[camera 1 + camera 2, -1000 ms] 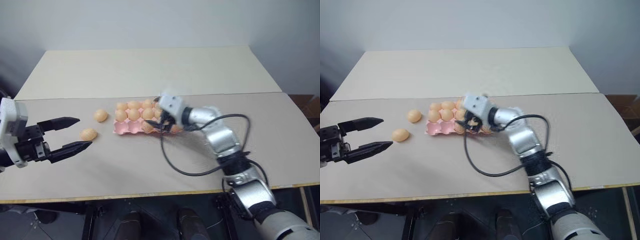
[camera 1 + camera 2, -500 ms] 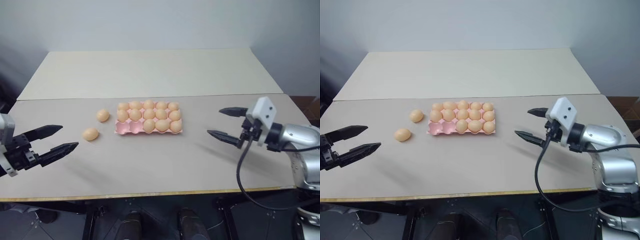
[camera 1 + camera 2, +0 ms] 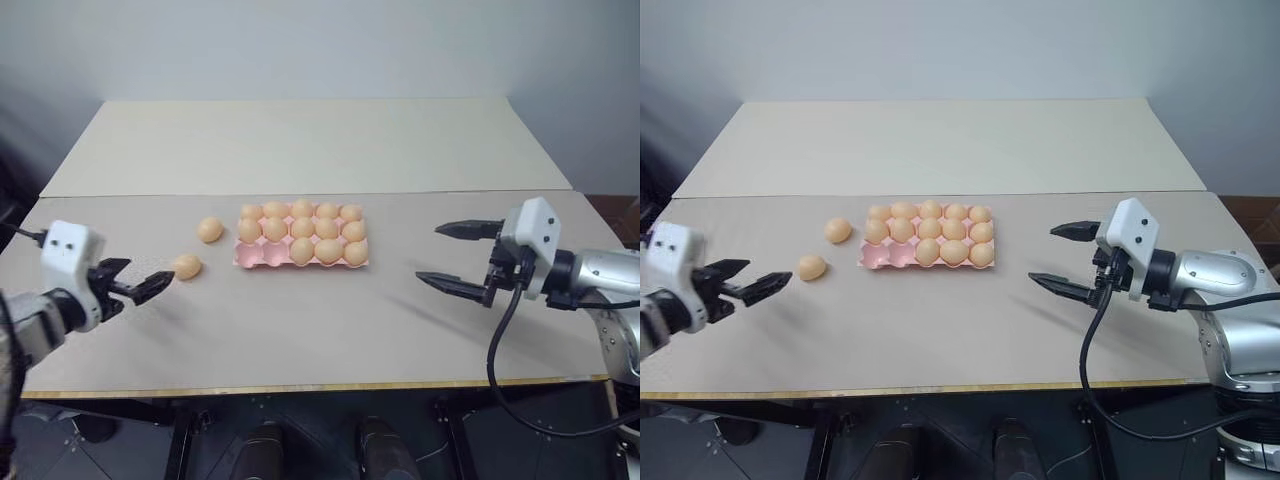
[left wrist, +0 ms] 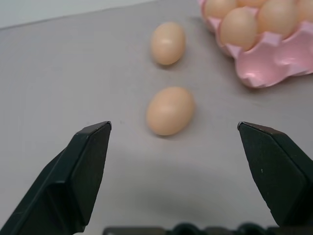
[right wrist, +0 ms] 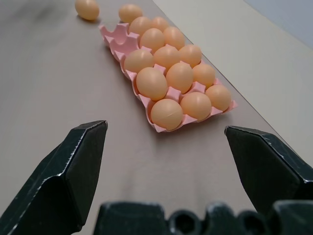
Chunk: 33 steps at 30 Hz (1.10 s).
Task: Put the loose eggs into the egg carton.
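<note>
Your left gripper (image 4: pixel 171 128) has dropped and swung in toward the near egg (image 3: pixel 186 266), jaws wide and empty, the egg lying just beyond its tips. A second egg (image 3: pixel 209 229) lies a little farther, beside the carton's left end. Your right gripper (image 3: pixel 462 258) has pulled back from the carton (image 3: pixel 252 260) to the right side of the table (image 3: pixel 300 330), jaws also wide and empty. The carton holds thirteen eggs; its two near-left cups are bare. You are lined up for a left-hand pick.
</note>
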### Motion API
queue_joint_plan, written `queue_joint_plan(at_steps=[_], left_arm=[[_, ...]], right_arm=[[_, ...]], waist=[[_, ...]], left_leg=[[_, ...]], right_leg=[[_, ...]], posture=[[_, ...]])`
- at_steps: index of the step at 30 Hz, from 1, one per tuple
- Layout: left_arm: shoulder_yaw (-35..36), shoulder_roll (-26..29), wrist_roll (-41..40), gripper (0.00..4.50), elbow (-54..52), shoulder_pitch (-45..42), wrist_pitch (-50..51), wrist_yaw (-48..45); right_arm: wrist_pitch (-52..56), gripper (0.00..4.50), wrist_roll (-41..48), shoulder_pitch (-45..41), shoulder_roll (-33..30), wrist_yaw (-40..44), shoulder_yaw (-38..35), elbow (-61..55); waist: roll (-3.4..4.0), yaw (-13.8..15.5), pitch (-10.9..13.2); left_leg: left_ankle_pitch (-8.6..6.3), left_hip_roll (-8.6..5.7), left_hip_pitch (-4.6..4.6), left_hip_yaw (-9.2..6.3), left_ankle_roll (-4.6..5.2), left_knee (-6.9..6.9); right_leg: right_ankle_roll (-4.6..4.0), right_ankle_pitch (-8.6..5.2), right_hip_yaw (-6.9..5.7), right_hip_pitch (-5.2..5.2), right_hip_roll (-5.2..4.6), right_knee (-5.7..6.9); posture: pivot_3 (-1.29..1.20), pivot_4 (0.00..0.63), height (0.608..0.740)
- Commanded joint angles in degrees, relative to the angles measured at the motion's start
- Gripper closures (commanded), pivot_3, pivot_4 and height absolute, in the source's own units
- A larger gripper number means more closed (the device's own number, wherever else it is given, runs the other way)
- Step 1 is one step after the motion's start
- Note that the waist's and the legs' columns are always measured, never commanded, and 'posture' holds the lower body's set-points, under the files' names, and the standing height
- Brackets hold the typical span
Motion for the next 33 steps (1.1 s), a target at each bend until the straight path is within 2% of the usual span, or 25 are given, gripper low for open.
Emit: queue_joint_plan(at_steps=[1, 8, 11, 14, 20, 22, 25, 29, 33], left_arm=[[-3.4, -1.0, 3.3, 0.0, 2.7, -4.2, -2.5, 1.5], [-17.1, -3.1, 13.7, 0.0, 18.2, -13.6, -8.4, 0.7], [-19.3, -4.2, 15.4, 0.0, 22.6, -15.8, -10.3, -1.2], [-20.7, -5.3, 16.5, 0.62, 25.3, -17.5, -12.6, -3.7], [-20.9, -5.1, 18.4, 2.55, 27.8, -19.1, -15.4, -6.8], [-20.1, -4.3, 18.2, 2.86, 27.3, -19.6, -15.4, -8.4], [-18.8, -3.0, 18.0, 2.86, 25.4, -19.8, -13.9, -9.4], [-16.8, -0.5, 17.7, 2.86, 18.7, -15.7, -14.8, -11.3], [-12.9, -0.7, 12.0, 2.86, 8.1, -13.6, -15.1, -15.7]], right_arm=[[-0.7, 0.03, 1.3, -2.1, -0.6, 0.0, 0.2, -0.2], [-1.2, 0.03, 1.2, -2.5, -0.7, -0.3, 1.2, -0.9], [-0.6, 0.03, 1.4, -2.2, -0.8, -1.2, 0.5, -1.6], [0.2, 0.0, 2.1, -1.4, -0.9, -2.4, -0.3, -2.9], [0.5, 0.0, 2.4, 2.2, -1.1, -4.2, -1.0, -6.3], [-0.1, 0.0, 1.4, 2.3, -1.5, -4.7, -1.0, -5.9], [-0.3, 0.0, 1.6, 2.5, -1.9, -5.1, -1.1, -5.9], [-0.1, 0.0, 2.1, 3.4, -1.9, -5.7, -1.4, -6.9], [-0.5, 0.0, 1.7, 2.9, -2.0, -6.0, -1.1, -6.6]], waist=[[0.0, 0.0, 0.0], [-0.01, 0.1, 0.0], [-0.01, 0.0, 0.0], [-0.01, 0.1, 0.0], [-0.02, 0.3, 0.0], [-0.03, 0.2, 0.0], [-0.03, 0.2, 0.0], [-0.03, -0.1, 0.0], [-0.03, 0.0, 0.0]], left_leg=[[0.0, 0.0, 0.0, 0.0, 0.0, 0.0], [0.0, -0.02, -0.02, 0.0, 0.0, 0.01], [0.0, -0.02, -0.06, 0.0, 0.0, 0.02], [0.0, -0.02, -0.08, -0.01, 0.0, 0.02], [0.0, -0.03, -0.07, -0.01, 0.0, 0.05], [0.0, -0.03, -0.06, 0.0, 0.0, 0.06], [0.0, -0.02, -0.07, -0.01, 0.0, 0.06], [0.0, -0.02, -0.12, -0.01, 0.0, 0.06], [0.0, -0.02, -0.11, -0.02, 0.0, 0.07]], right_leg=[[0.0, 0.0, 0.0, 0.0, 0.0, 0.0], [0.0, 0.0, 0.0, -0.01, 0.0, 0.01], [0.01, 0.0, -0.01, -0.04, 0.0, -0.01], [0.01, 0.0, -0.02, -0.06, -0.02, 0.02], [0.01, 0.0, -0.02, -0.04, -0.02, 0.01], [0.02, 0.01, -0.02, -0.03, -0.02, 0.04], [0.02, 0.01, -0.02, -0.03, -0.01, 0.02], [0.02, 0.01, -0.02, -0.07, -0.02, 0.0], [0.02, 0.01, -0.02, -0.05, -0.03, 0.02]], posture=[[0.0, 0.15, 0.74], [0.0, 0.15, 0.74], [0.0, 0.15, 0.74], [0.0, 0.15, 0.74], [0.0, 0.15, 0.74], [0.0, 0.15, 0.74], [0.0, 0.15, 0.74], [0.0, 0.15, 0.74], [0.0, 0.15, 0.74]])
